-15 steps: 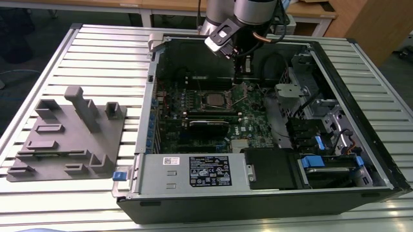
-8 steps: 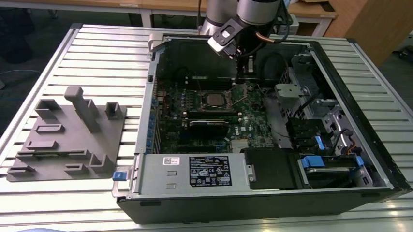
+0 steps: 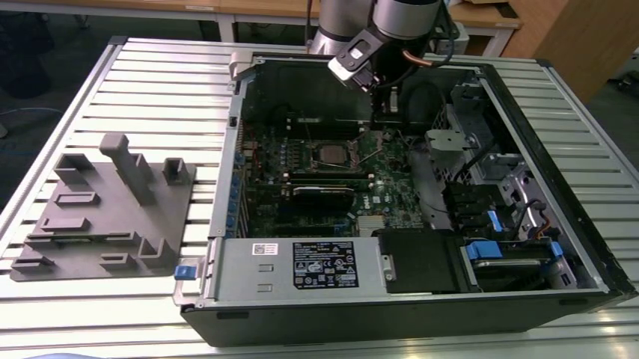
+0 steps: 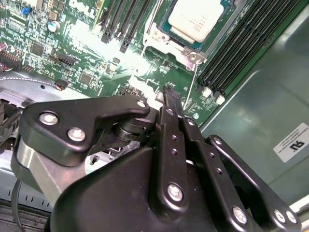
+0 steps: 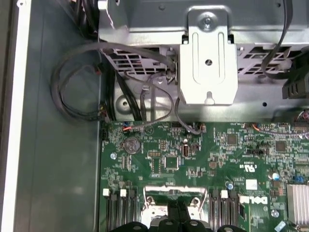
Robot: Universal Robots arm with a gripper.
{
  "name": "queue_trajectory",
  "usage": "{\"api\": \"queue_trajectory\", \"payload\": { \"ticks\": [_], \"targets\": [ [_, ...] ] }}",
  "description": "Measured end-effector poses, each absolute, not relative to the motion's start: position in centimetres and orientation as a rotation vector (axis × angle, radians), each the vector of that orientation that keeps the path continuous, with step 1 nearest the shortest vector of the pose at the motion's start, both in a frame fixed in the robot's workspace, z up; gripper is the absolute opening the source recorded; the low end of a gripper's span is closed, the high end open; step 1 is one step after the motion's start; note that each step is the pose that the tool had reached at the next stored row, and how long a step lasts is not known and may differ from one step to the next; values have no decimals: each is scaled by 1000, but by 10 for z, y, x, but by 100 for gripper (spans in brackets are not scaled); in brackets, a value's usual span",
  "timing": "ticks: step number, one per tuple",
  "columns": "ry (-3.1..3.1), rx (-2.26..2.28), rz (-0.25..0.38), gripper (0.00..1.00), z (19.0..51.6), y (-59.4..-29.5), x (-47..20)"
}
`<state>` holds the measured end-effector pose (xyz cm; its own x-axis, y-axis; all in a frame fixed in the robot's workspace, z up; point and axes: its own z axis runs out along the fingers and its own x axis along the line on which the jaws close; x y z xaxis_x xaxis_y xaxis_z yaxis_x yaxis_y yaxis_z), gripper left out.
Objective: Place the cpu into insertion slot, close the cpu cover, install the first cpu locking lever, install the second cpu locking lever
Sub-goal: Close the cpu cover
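Note:
The cpu (image 4: 195,19), a dull grey square, lies in the insertion slot (image 3: 328,152) on the green board. The silvery cpu cover (image 4: 166,37) lies flat around it as a frame. A thin wire locking lever (image 4: 191,86) runs out from the socket's corner. My gripper (image 4: 170,93) is down inside the computer case, and its black fingers (image 4: 166,125) are pressed together with the tips just off the board, right beside that lever. In the exterior view the gripper (image 3: 382,129) hangs to the right of the socket. In the first wrist view the gripper (image 5: 176,211) is at the socket's metal frame (image 5: 175,190).
The open computer case (image 3: 224,187) lies on a slatted table. Long black memory slots (image 4: 241,53) flank the socket. A metal bracket (image 5: 208,58) and cable loops (image 5: 77,82) lie past the board. A grey fixture block (image 3: 105,209) stands at the exterior view's left.

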<state>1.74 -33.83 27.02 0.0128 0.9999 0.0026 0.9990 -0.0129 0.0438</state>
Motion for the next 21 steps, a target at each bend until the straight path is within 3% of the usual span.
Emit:
{"api": "queue_trajectory", "payload": {
  "ticks": [21],
  "targets": [
    [2186,2215,51,11,270,-338,31]
  ]
}}
